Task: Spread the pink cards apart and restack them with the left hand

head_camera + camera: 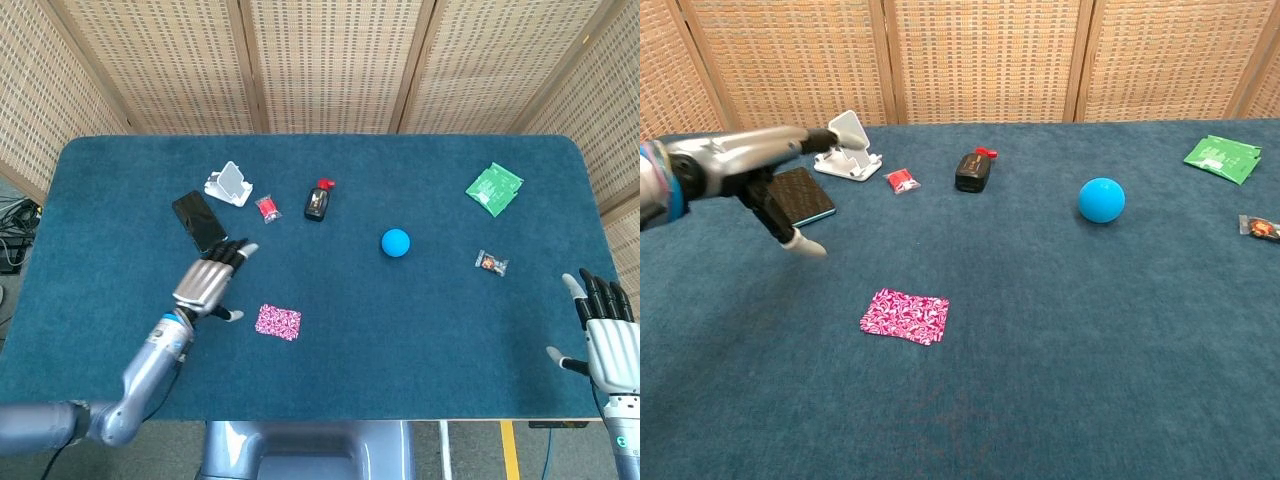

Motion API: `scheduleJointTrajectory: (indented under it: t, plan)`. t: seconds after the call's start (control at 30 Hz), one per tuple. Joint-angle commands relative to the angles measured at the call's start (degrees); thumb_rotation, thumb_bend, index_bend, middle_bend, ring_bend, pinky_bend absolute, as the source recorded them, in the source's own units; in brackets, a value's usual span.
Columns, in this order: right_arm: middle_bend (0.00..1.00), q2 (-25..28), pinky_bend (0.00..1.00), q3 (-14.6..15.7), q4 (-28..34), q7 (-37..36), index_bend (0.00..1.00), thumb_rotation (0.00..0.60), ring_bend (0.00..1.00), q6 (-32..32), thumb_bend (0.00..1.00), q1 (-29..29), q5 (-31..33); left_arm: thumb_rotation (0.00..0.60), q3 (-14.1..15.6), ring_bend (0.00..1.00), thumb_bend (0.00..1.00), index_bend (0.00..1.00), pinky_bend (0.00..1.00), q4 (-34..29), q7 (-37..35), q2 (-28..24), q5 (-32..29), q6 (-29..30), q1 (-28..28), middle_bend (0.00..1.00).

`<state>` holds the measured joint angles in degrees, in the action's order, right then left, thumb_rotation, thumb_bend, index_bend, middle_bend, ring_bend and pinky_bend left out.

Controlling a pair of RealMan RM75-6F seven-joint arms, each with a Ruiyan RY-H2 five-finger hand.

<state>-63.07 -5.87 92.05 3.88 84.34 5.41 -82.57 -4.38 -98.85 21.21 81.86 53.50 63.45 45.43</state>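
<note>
The pink cards (278, 322) lie flat in one stack on the blue table (400, 330), also seen in the chest view as a patterned pink rectangle (905, 315). My left hand (205, 280) hovers up and to the left of the stack, fingers stretched out, holding nothing; the chest view shows the same hand (765, 170) raised above the table. My right hand (605, 335) hovers open above the table's near right corner, far from the cards.
A black phone (199, 221), a white phone stand (230, 184), a small red packet (267, 208) and a black and red object (318, 200) lie at the back left. A blue ball (395, 242), a green packet (494, 188) and a wrapped candy (490, 263) lie to the right.
</note>
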Motion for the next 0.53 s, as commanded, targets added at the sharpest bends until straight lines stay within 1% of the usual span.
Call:
scheduleJointTrajectory:
  t: [0.03, 0.13, 0.2, 0.27, 0.33, 0.4, 0.53]
  plan:
    - [0.0, 0.0, 0.0, 0.06, 0.06, 0.0, 0.0, 0.6, 0.0, 0.02, 0.0, -0.02, -0.11, 0.6, 3.46, 0.0, 0.0, 0.0, 0.0, -1.58, -10.12, -6.3, 12.46, 11.39, -9.98, 0.0]
    - [0.0, -0.09, 0.0, 0.13, 0.0, 0.17, 0.0, 0.6, 0.0, 0.14, 0.0, -0.04, -0.31, 0.6, 6.5, 0.0, 0.0, 0.0, 0.0, -0.37, -14.69, -8.87, 18.61, 16.14, -14.64, 0.0]
    - [0.0, -0.15, 0.0, 0.21, -0.23, -0.09, 0.0, 0.6, 0.0, 0.33, 0.0, -0.1, -0.61, 0.6, 9.78, 0.0, 0.0, 0.0, 0.0, 0.84, -19.09, -11.43, 22.03, 20.23, -19.65, 0.0]
    - [0.0, -0.21, 0.0, 0.21, -0.49, -0.3, 0.0, 0.6, 0.0, 0.59, 0.0, -0.18, -0.79, 0.6, 11.02, 0.0, 0.0, 0.0, 0.0, 1.92, -21.29, -12.27, 23.79, 22.3, -22.07, 0.0]
    - [0.0, -0.2, 0.0, 0.1, -0.71, -0.41, 0.0, 0.6, 0.0, 1.01, 0.0, -0.41, -0.66, 0.6, 12.8, 0.0, 0.0, 0.0, 0.0, 3.32, -24.18, -13.94, 24.91, 25.02, -25.82, 0.0]
    - [0.0, -0.14, 0.0, -0.01, -0.64, -0.54, 0.0, 0.6, 0.0, 1.39, 0.0, -0.51, -0.77, 0.6, 13.42, 0.0, 0.0, 0.0, 0.0, 3.83, -25.11, -15.4, 25.88, 26.43, -27.69, 0.0]
    - [0.0, 0.05, 0.0, -0.15, -0.44, -0.68, 0.0, 0.6, 0.0, 1.82, 0.0, -0.63, -0.94, 0.6, 13.74, 0.0, 0.0, 0.0, 0.0, 3.81, -26.76, -17.19, 26.65, 28.07, -30.89, 0.0]
